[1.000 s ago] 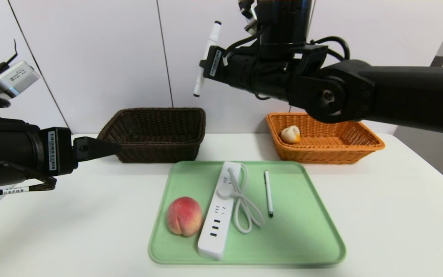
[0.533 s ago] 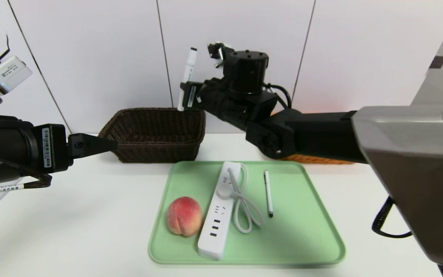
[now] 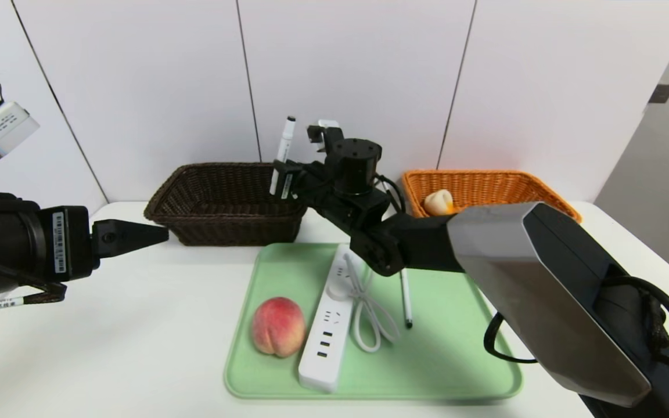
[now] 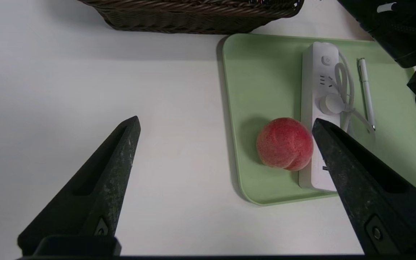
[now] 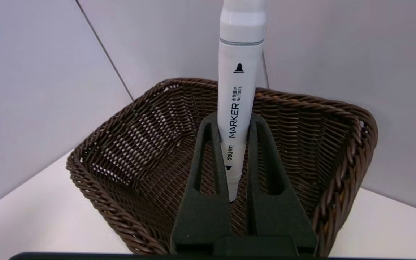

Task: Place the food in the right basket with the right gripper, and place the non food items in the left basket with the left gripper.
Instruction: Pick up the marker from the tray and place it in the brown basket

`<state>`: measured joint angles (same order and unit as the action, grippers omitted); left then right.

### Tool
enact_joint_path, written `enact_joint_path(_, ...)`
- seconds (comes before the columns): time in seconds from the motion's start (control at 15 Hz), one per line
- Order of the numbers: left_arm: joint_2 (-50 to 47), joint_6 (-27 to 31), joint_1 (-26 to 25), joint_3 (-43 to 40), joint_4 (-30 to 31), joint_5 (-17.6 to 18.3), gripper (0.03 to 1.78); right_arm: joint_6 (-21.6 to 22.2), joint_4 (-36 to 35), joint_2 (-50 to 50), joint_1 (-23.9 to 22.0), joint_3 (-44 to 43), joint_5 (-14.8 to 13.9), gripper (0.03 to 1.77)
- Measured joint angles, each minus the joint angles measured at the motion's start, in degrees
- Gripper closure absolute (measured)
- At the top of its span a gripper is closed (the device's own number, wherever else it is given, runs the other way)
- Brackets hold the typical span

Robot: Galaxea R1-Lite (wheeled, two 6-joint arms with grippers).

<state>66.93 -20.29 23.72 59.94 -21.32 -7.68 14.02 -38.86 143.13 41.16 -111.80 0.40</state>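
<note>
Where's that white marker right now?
In the head view, the marker stands nearly upright in the right hand, above the right rim of the dark brown basket.

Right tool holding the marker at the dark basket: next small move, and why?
Probably open the right tool and drop the marker. It is pinched upright with the dark basket right behind it, by its right rim in the head view; a non-food item belongs there.

The dark brown woven wicker basket [image 5: 128,155] looks rough and ribbed; the white plastic marker [image 5: 237,104] is smooth and glossy; the pale green plastic tray [image 3: 450,348] and white desk [image 3: 108,325] look matt.
</note>
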Motion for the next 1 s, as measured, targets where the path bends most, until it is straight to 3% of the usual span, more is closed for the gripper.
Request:
enact_joint_path(0.4, -0.8, 0.7, 0.0, -0.7, 0.0, 0.0, 0.12, 0.0, 1.1, 0.9, -0.4, 0.0, 0.1, 1.58)
enact_joint_path(0.67, -1.1, 0.7, 0.0, -0.8, 0.0, 0.0, 0.12, 0.1, 1.2, 0.9, -0.6, 0.0, -0.1, 0.98)
enact_joint_path(0.87, -1.3, 1.1, 0.0, -0.8, 0.1, 0.0, 0.12, -0.2, 1.5, 0.5, -0.7, 0.0, -0.2, 0.70)
enact_joint_path(1.0, -1.5, 4.3, 0.0, -1.1, 0.1, -0.3, 0.12, -0.2, 3.3, -0.8, -0.6, 0.0, -0.2, 0.56)
